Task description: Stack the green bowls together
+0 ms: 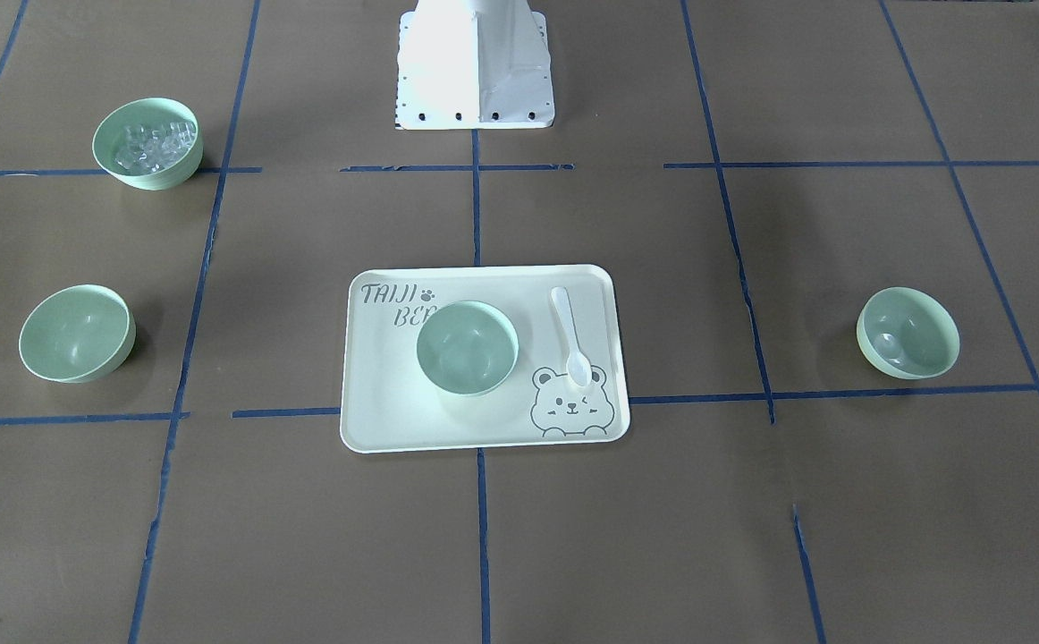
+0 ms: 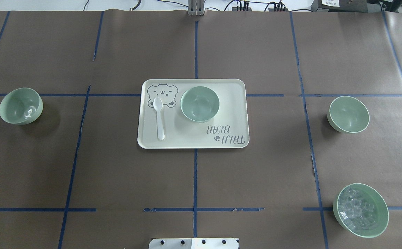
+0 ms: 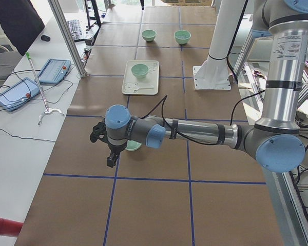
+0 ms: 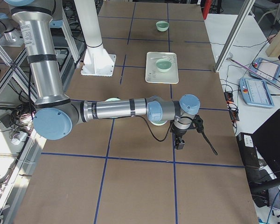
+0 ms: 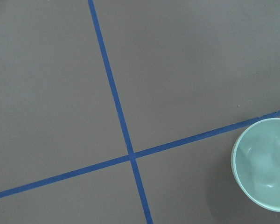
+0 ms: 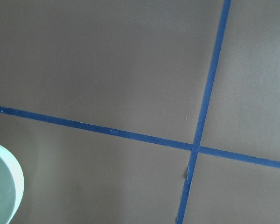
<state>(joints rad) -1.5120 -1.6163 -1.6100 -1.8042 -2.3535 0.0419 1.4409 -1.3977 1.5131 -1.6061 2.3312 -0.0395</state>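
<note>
Mint-green bowls stand well apart on the worktop (image 2: 118,180): the middle bowl (image 2: 199,103) on the tray (image 2: 194,146) beside a spoon (image 2: 158,119), the left bowl (image 2: 21,105) and right bowl (image 2: 348,114) out at the sides, and an ice bowl (image 2: 361,210) nearer on the right. Each arm hangs near its side bowl, but I cannot tell whether the left fingers (image 3: 110,161) or right fingers (image 4: 179,143) are apart or together. Best, I judge, to pinch one side bowl's wall at the rim, lift it level and lower it squarely into the middle bowl.

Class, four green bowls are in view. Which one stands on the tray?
The middle bowl, beside the white spoon on the bear-print tray. The left bowl, right bowl and cube-filled bowl stand on bare brown paper.
</note>
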